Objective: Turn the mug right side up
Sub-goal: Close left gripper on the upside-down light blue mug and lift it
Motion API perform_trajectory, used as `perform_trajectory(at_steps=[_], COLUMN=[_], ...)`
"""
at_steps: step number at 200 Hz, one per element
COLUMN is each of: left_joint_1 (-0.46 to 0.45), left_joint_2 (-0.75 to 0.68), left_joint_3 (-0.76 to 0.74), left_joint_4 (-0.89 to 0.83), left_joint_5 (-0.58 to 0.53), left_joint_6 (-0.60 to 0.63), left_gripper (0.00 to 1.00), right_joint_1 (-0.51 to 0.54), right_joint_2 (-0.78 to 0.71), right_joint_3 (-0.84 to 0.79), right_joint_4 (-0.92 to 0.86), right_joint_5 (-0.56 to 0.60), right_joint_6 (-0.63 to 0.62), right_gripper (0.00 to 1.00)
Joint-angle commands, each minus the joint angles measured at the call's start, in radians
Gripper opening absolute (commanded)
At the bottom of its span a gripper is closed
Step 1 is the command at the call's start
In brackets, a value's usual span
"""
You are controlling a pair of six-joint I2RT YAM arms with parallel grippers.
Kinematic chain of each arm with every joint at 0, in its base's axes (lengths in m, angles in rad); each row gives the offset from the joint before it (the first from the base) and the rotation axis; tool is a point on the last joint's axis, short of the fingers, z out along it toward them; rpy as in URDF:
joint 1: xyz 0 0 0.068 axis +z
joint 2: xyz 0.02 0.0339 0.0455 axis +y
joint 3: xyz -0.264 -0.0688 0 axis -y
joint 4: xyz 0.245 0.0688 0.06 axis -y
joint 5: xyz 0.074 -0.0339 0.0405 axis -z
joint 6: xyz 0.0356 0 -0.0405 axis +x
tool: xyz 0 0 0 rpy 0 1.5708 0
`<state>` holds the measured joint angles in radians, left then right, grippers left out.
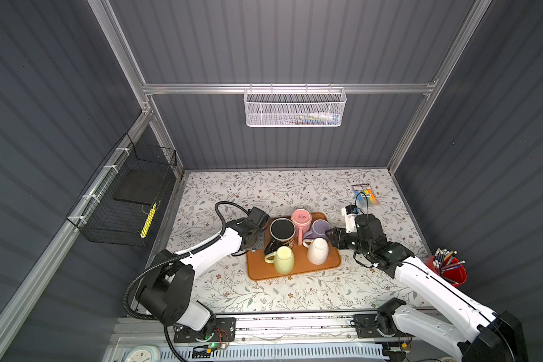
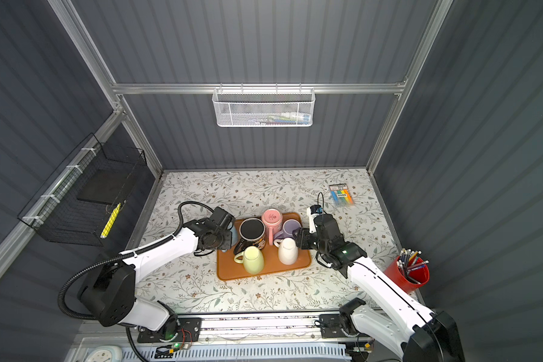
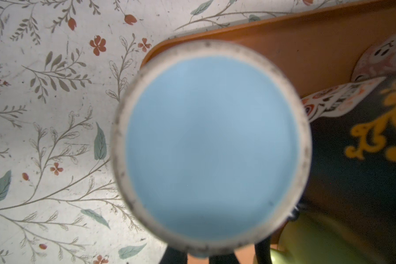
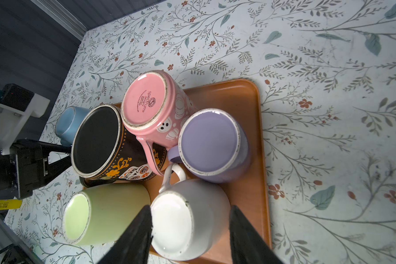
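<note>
Beyond right gripper [image 4: 190, 209] jaws, white mug [image 4: 176, 221], base-up

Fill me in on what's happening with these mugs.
The left gripper looks closed on the upside-down blue mug at the left edge of the orange tray. The right gripper is open, its jaws empty and clear of the white mug, also base-up. Neither mug is upright yet.

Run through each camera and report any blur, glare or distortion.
Left wrist view: the blue mug sits too close, its base blurred, while the floral table cover behind is sharp. Right wrist view: crisp overall, small glare on the purple mug base. Both top views: wide-angle perspective splays the aluminium frame posts; walls dim against the bright table cover.
</note>
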<state>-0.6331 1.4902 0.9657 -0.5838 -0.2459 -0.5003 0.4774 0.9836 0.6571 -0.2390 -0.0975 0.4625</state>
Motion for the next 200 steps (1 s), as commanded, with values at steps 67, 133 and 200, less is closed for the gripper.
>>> perform_trajectory(at_steps=[67, 133, 200], left_joint_1=[0.010, 0.012, 0.012], left_joint_2=[-0.106, -0.212, -0.344], left_joint_3=[0.051, 0.090, 0.138], left_joint_4=[-0.034, -0.038, -0.045], left_joint_5=[-0.040, -0.034, -0.009], left_joint_6=[-0.003, -0.007, -0.003], left_gripper=[0.00, 0.00, 0.00], right_joint_1=[-0.007, -0.008, -0.009], right_joint_2=[-0.013, -0.022, -0.054], right_joint_3=[0.010, 0.025, 0.032], right_joint_4=[0.012, 0.037, 0.099], right_joint_5=[-0.044, -0.108, -0.213], right_joint_6=[-0.007, -0.009, -0.006], right_gripper=[0.55, 0.55, 0.55])
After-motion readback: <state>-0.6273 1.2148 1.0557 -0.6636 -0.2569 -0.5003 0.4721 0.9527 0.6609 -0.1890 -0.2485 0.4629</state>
